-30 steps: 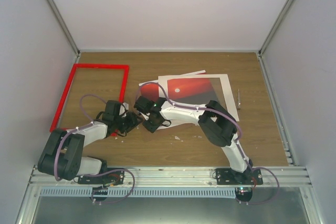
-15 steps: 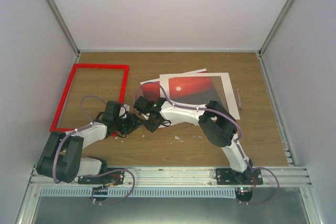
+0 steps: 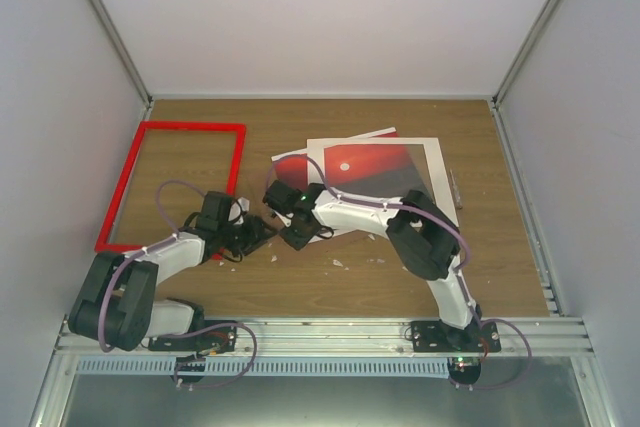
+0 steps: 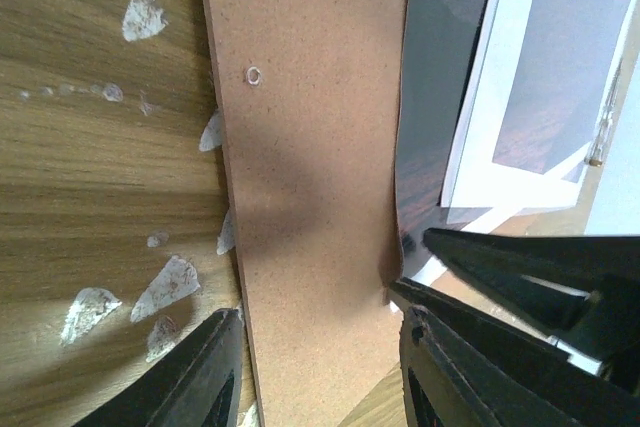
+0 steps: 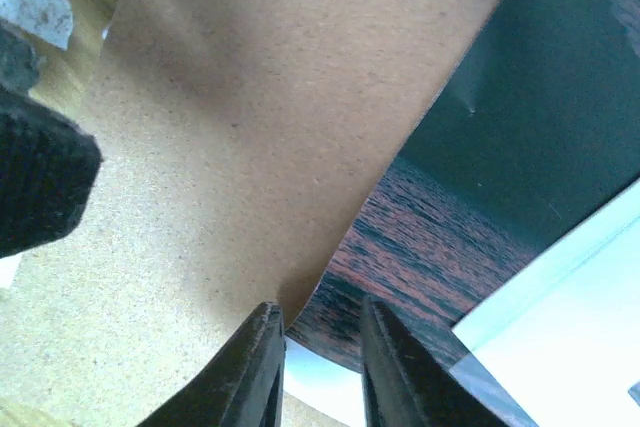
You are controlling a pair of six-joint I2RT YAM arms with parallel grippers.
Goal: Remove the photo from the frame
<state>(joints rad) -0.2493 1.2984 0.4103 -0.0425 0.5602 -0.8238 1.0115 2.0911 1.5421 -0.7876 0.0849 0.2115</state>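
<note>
The wooden table (image 3: 500, 267) carries everything. The frame (image 3: 195, 126), a bare red rim with wood showing through its opening, lies flat along the table's left edge, reaching toward the far-left corner. The photo (image 3: 365, 162) is out of it and well apart from it. It lies right of the table's middle, toward the far edge, under the white mat (image 3: 436, 177). It is skewed there, so its left end sticks out past the mat's border.

The brown backing board (image 4: 310, 147) lies flat at the photo's left end, and in the right wrist view the dark sea of the print overlaps it.

The left gripper (image 4: 318, 387) stands with its fingers spread, one on each side of the board's visible strip. Their tips are in view, but contact cannot be told.

The right gripper (image 5: 322, 362) has its fingers a little apart, at the photo's lower corner just beside the board's edge.

Small white chips (image 4: 165, 287) lie scattered on the wood left of the board.
</note>
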